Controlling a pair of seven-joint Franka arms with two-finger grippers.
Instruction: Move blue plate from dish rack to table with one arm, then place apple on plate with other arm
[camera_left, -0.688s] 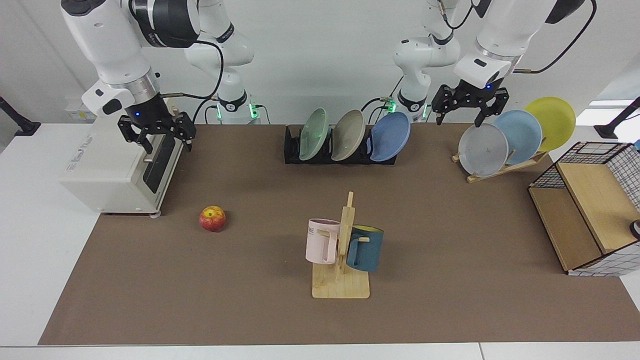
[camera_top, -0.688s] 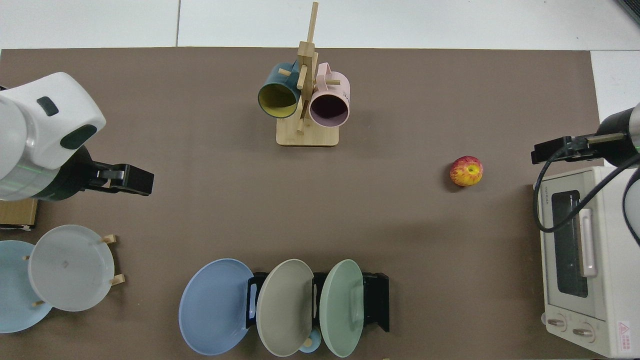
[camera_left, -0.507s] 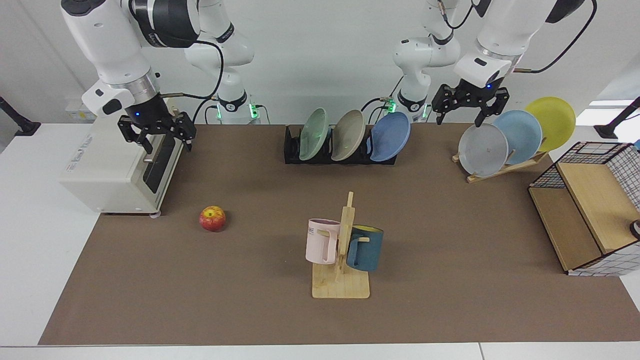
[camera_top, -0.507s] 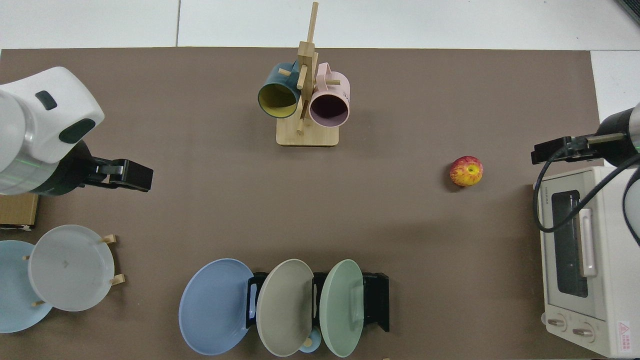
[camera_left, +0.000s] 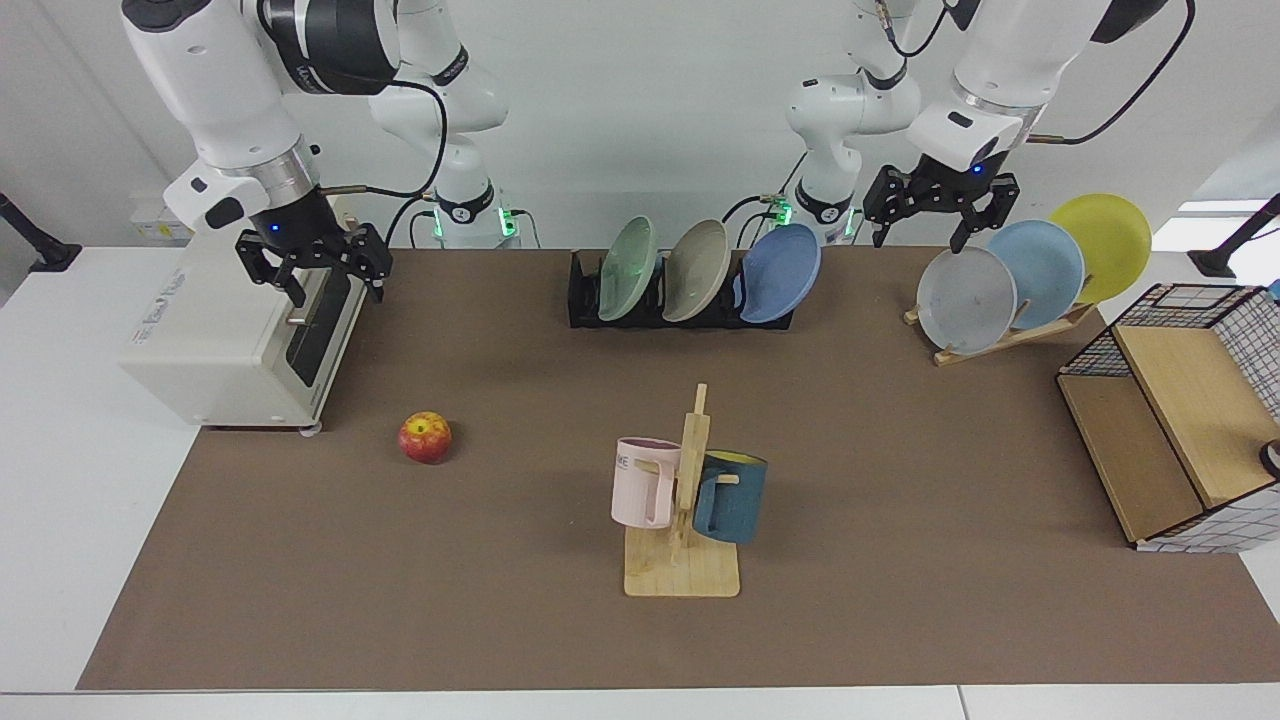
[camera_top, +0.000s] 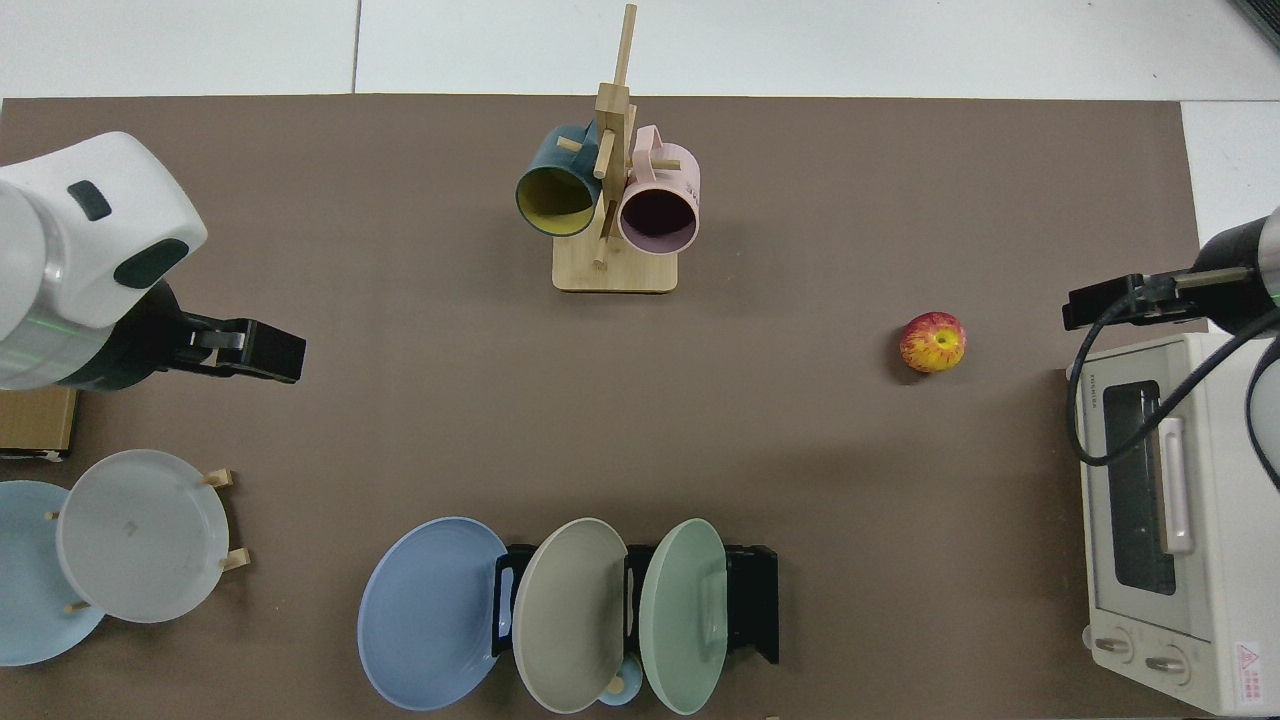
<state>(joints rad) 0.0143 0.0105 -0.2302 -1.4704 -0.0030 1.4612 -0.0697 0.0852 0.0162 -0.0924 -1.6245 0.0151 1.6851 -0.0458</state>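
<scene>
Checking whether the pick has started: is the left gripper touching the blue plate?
Apart. The facing view shows the left gripper hovering open beside the blue plate, bare wall between them.

Even, bright overhead light fell on the table (camera_left: 900, 520), shadows soft and short beneath the apple (camera_left: 425, 437) and the mug tree (camera_left: 685, 500), no glare, both views in focus.

A plain white wall (camera_left: 620, 120) stands behind the work area, evenly lit and bare. White surfaces (camera_left: 60, 450) flank the brown mat on both sides, and a bright window-like patch (camera_left: 1215, 205) shows at the far edge.
</scene>
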